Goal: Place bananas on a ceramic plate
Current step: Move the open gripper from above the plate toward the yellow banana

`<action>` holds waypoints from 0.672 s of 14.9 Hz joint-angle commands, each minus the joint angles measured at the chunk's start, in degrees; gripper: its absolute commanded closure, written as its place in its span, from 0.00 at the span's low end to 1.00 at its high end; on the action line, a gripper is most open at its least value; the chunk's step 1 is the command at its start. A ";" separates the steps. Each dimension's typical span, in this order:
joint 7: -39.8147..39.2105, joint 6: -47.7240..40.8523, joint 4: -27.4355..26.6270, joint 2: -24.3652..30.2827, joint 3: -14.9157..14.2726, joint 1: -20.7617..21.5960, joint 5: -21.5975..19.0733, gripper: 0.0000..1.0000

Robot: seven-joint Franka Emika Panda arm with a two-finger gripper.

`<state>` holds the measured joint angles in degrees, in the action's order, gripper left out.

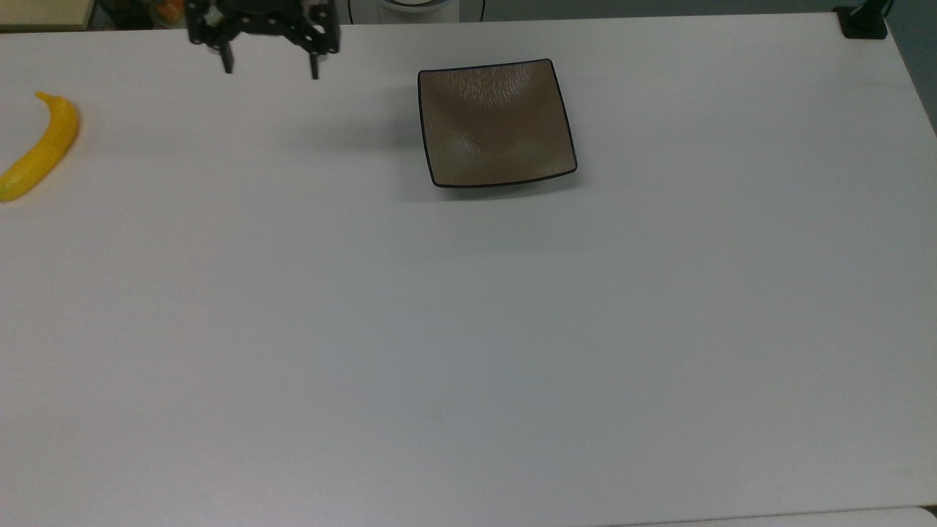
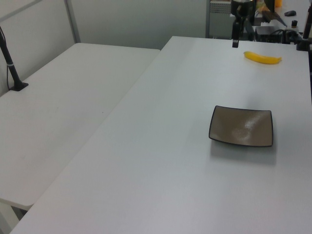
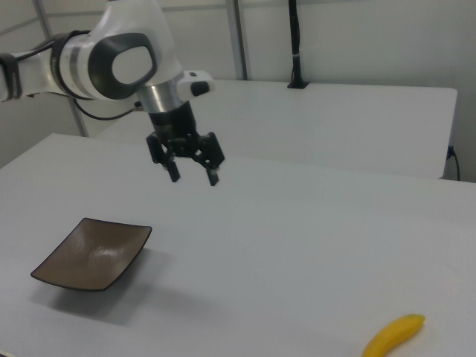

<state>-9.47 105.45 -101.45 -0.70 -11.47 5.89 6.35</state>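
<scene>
So the bright yellow curved banana (image 1: 38, 148) was lying flat on the plain white table (image 1: 468, 329), way over at the top view's left edge, with its thin stem pointing to the far side. In the left view it (image 2: 262, 57) showed up near the far end of the table, and in the right view it (image 3: 393, 335) sat near the bottom right corner.

The square, shallow brown-taupe ceramic plate with the thin black rim (image 1: 497, 123) was well apart from the banana, off to the right of it in the top view, close to the table's far edge. Nothing was on it, just the glossy textured surface catching some light. The left view had it (image 2: 241, 126) on the right half of the table, and the right view had it (image 3: 93, 254) at the near left.

The black two-finger gripper (image 1: 270, 72) hung above the table between banana and plate in the top view, touching neither. Its fingers were spread wide with nothing between them, which the right view (image 3: 193, 175) showed pretty clearly, pointing down under the white arm (image 3: 104, 56). In the left view the gripper (image 2: 235, 43) sat just left of the banana.
</scene>
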 commanded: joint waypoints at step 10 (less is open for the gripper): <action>-13.98 14.94 -1.56 -5.80 -9.80 -8.61 3.92 0.00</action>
<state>-20.09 116.17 -102.86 -3.57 -21.08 -0.39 8.28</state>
